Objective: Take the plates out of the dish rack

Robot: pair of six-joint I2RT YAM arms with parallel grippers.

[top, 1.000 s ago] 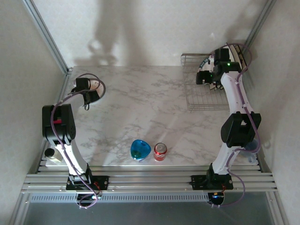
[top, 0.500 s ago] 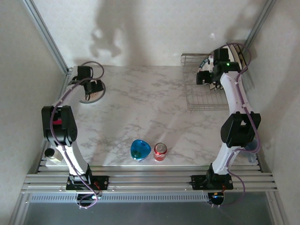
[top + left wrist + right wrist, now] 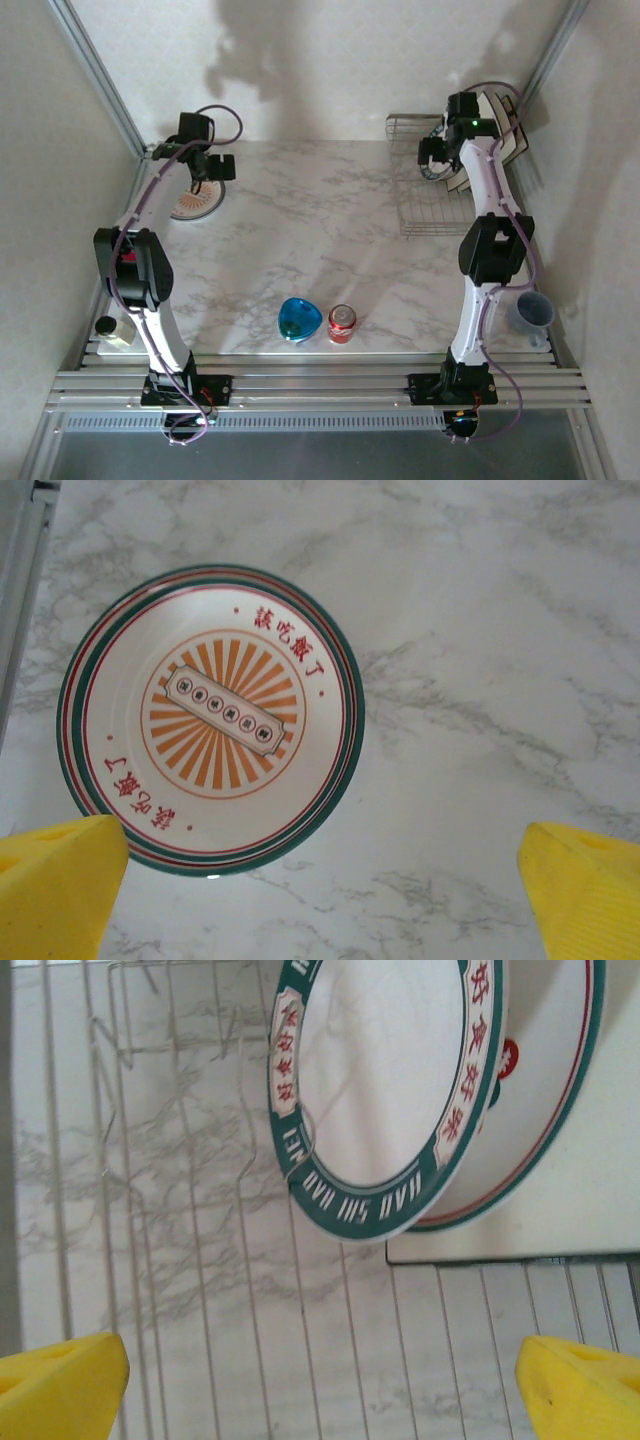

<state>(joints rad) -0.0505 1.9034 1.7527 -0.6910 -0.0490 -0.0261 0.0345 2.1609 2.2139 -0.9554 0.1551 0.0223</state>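
Left claw (image 3: 205, 172) hangs over the far-left corner of the table (image 3: 320, 235), jaws spread as wide as I can see them go, with nothing between them. In its wrist view the yellow fingertips (image 3: 55, 880) sit in the two lower corners. Under it, one round plate (image 3: 210, 717) lies flat on the marble: green and red rim, orange sunburst, red characters. One tip overlaps its edge in that view, but I can make out no contact. Right claw (image 3: 434, 165) is over the rack (image 3: 440, 215) at the far right, jaws just as wide and empty. At least four plates stand on edge in the rack. The front plate (image 3: 385, 1100) has a green lettered rim, the second plate (image 3: 545, 1120) leans just behind it, and the square plates are cream and stand behind both. At the near edge a blue bowl (image 3: 300, 320) has a red can (image 3: 342, 323) just beside it.
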